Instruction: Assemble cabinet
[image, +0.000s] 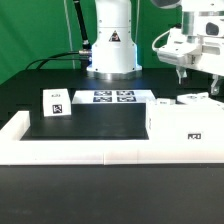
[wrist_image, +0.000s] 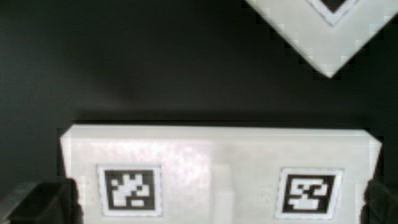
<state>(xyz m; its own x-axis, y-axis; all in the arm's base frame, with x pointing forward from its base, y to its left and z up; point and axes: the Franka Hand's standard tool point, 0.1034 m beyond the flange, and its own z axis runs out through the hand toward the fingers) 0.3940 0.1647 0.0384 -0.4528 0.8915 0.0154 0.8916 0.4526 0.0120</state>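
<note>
Nearest on the worktop (image: 20, 100), by the low white rail (image: 80, 152), the large cabinet box (image: 185, 128) stands at 4 o'clock of the black mat (image: 95, 118); a small tagged block (image: 55, 102) stands upright at 9 o'clock. Farther back, the marker board (image: 115, 97) lies at 12 o'clock and a two-tagged cabinet part (image: 195, 100) at 2 o'clock. The jaws hang above that part, released and gripping nothing.

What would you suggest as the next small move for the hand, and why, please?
Probably lower the hand straight down toward the white two-tag panel. In the exterior view the hand hangs above the loose white parts, holding nothing. The wrist view shows that panel below it, one finger near its edge, so it seems roughly lined up for a grasp.
</note>
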